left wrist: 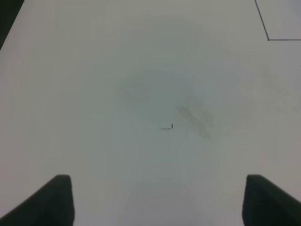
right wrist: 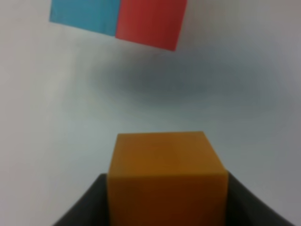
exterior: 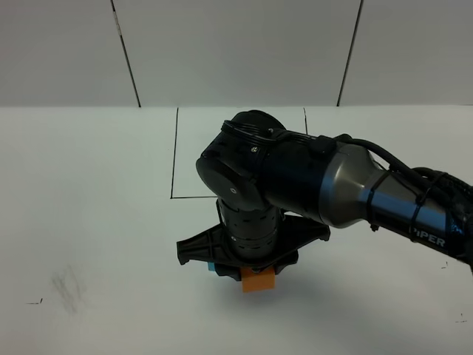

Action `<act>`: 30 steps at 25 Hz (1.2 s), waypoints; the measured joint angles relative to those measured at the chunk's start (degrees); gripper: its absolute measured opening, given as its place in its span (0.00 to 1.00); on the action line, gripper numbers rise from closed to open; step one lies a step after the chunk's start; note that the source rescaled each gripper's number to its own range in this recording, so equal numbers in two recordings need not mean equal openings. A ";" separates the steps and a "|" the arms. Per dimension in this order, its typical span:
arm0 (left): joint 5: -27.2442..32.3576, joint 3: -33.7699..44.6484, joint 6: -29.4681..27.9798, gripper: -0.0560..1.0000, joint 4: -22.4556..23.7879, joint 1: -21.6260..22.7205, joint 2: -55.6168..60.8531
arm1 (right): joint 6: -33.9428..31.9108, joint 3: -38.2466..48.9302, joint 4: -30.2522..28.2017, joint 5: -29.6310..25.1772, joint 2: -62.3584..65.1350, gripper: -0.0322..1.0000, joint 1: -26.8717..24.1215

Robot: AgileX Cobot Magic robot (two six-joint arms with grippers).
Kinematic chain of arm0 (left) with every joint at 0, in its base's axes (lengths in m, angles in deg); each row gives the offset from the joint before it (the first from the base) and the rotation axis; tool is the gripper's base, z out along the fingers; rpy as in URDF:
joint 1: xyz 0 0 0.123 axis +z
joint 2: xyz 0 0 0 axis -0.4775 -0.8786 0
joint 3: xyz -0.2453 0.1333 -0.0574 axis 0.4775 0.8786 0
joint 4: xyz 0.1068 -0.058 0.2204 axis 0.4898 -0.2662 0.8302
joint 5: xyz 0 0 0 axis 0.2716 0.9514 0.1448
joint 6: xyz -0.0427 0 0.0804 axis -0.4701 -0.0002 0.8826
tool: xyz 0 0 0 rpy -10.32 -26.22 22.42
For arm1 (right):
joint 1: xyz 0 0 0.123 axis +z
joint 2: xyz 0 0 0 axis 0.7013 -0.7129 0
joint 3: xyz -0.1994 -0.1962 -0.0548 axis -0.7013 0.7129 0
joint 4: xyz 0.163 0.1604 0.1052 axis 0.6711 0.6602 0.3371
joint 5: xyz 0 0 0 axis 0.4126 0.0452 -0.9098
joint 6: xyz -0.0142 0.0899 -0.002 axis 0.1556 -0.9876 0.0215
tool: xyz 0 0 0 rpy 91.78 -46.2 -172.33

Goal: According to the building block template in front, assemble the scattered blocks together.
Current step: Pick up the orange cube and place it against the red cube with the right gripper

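Observation:
My right gripper (exterior: 256, 272) reaches across the middle and is shut on the orange cube (exterior: 259, 282). In the right wrist view the orange cube (right wrist: 164, 174) sits between the dark fingers (right wrist: 82, 209). Beyond it the blue cube (right wrist: 84, 16) and the red cube (right wrist: 150, 21) lie side by side, touching. A sliver of the blue cube (exterior: 211, 266) shows under the wrist in the exterior high view. The template's thin black frame (exterior: 174, 159) shows, but its cubes are hidden behind the right arm. My left gripper (left wrist: 160, 202) is open and empty over bare table.
The white table (exterior: 89, 222) carries a faint grey smudge (exterior: 68, 287) and a small black mark (left wrist: 168, 127). A corner of the black frame (left wrist: 268, 39) shows in the left wrist view. The bulky right arm (exterior: 355, 192) spans the right half.

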State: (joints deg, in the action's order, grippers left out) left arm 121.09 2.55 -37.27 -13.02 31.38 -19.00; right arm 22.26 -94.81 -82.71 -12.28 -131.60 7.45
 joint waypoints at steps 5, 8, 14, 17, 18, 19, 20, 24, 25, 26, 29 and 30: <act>0.00 0.00 0.00 0.85 0.00 0.00 0.00 | 2.84 0.07 1.54 1.74 -1.48 0.03 -1.37; 0.00 0.00 0.00 0.85 0.00 0.00 0.00 | 3.12 0.07 1.71 3.65 -1.79 0.03 -1.78; 0.00 0.00 0.00 0.85 0.00 0.00 0.00 | 5.43 0.11 5.99 4.11 -4.92 0.03 -4.02; 0.00 0.00 0.00 0.85 0.00 0.00 0.00 | 5.68 0.64 6.23 4.46 -5.70 0.03 -4.19; 0.00 0.00 0.00 0.85 0.00 0.00 0.00 | 5.29 1.21 6.40 4.78 -5.70 0.03 -4.19; 0.00 0.00 0.00 0.85 0.00 0.00 0.00 | 4.72 1.90 6.71 5.11 -5.70 0.03 -4.19; 0.00 0.00 0.00 0.85 0.00 0.00 0.00 | 4.06 2.63 7.06 5.69 -5.70 0.03 -4.19; 0.00 0.00 0.00 0.85 0.00 0.00 0.00 | 1.64 4.76 7.61 8.22 -5.70 0.03 -4.24; 0.00 0.00 0.00 0.85 0.00 0.00 0.00 | 1.20 4.76 7.61 9.02 -5.70 0.03 -4.24; 0.00 0.00 0.00 0.85 0.00 0.00 0.00 | 0.70 4.76 7.61 9.67 -5.70 0.03 -4.28; 0.00 0.00 0.00 0.85 0.00 0.00 0.00 | -0.65 4.76 7.61 11.70 -5.64 0.03 -4.28; 0.00 0.00 0.00 0.85 0.00 0.00 0.00 | -0.91 4.76 7.61 12.13 -5.64 0.03 -4.28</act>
State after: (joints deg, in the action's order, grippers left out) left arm 121.09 2.55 -37.27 -13.02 31.38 -19.00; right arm 21.35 -90.05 -75.10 -0.14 -137.24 3.17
